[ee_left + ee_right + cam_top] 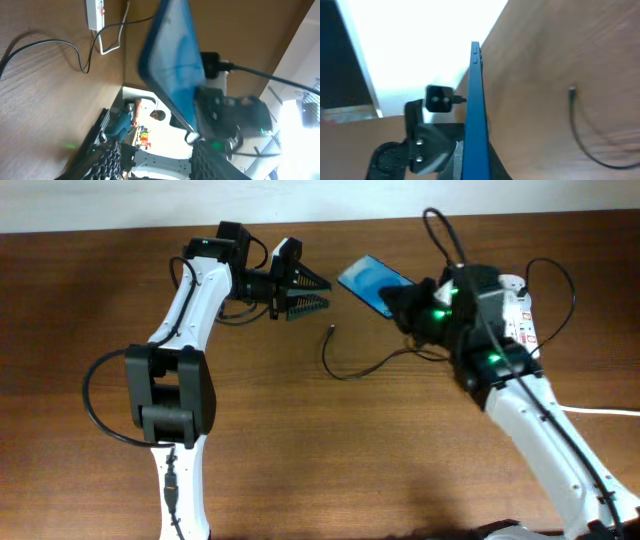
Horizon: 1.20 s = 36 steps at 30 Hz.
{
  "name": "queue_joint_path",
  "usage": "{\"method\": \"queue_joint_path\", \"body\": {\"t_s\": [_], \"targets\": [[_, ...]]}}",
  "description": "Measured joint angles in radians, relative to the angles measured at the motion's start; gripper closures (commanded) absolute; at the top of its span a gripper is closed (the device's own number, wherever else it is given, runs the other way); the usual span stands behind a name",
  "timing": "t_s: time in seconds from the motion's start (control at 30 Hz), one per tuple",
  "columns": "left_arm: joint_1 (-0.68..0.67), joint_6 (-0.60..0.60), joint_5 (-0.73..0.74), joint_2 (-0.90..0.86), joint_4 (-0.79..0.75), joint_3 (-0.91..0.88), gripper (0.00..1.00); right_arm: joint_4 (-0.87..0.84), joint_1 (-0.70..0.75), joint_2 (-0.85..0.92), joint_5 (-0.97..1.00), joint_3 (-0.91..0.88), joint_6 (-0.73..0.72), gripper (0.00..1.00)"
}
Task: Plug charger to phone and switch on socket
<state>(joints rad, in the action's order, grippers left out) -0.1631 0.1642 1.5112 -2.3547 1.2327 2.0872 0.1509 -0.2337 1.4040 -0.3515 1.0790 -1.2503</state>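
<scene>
The phone (368,281), blue-screened, is held tilted above the table by my right gripper (405,307), which is shut on its lower end. It shows edge-on in the right wrist view (475,100) and large in the left wrist view (172,65). The charger cable (350,372) lies loose on the table with its plug tip (331,330) in front of the phone; it also shows in the right wrist view (572,90). My left gripper (305,291) is open and empty, pointing at the phone from the left. The socket (521,312) is mostly in view just right of my right arm.
The socket (95,12) with a red switch, a loop of its white cord (111,46) and a thin black cable (50,44) show in the left wrist view. The white cord (600,411) runs off the right table edge. The left wrist camera (438,98) faces the phone.
</scene>
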Motion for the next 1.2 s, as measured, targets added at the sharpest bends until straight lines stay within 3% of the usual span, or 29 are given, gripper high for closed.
{"method": "queue_joint_path", "body": {"t_s": [0.1,0.27,0.43,0.57,0.83,0.93,1.07,1.2], "targets": [[0.0,0.004,0.0,0.0,0.0,0.0,0.51,-0.11,-0.133,0.002,0.261,0.0,-0.074,0.96],[0.0,0.108,0.002,0.0,-0.066,0.0,0.49,-0.142,-0.191,0.038,0.383,0.0,-0.16,0.96],[0.0,0.31,0.003,0.0,-0.213,0.0,0.45,-0.166,-0.194,0.05,0.396,0.0,-0.202,0.96],[0.0,0.462,0.011,0.0,-0.37,-0.002,0.48,-0.204,-0.22,0.064,0.413,0.0,-0.21,0.96],[-0.007,0.876,0.006,0.0,-0.807,-0.004,0.56,-0.248,-0.272,0.077,0.411,0.0,-0.212,0.96],[-0.017,0.925,-0.002,0.0,-0.812,-0.004,0.6,-0.32,-0.293,0.124,0.42,0.0,-0.213,0.96],[-0.01,0.949,-0.03,0.0,-0.811,-0.004,0.74,-0.354,-0.299,0.165,0.426,0.0,-0.258,0.96],[-0.012,0.955,-0.051,0.0,-0.811,-0.004,0.76,-0.357,-0.303,0.166,0.449,0.002,-0.286,0.96]]}}
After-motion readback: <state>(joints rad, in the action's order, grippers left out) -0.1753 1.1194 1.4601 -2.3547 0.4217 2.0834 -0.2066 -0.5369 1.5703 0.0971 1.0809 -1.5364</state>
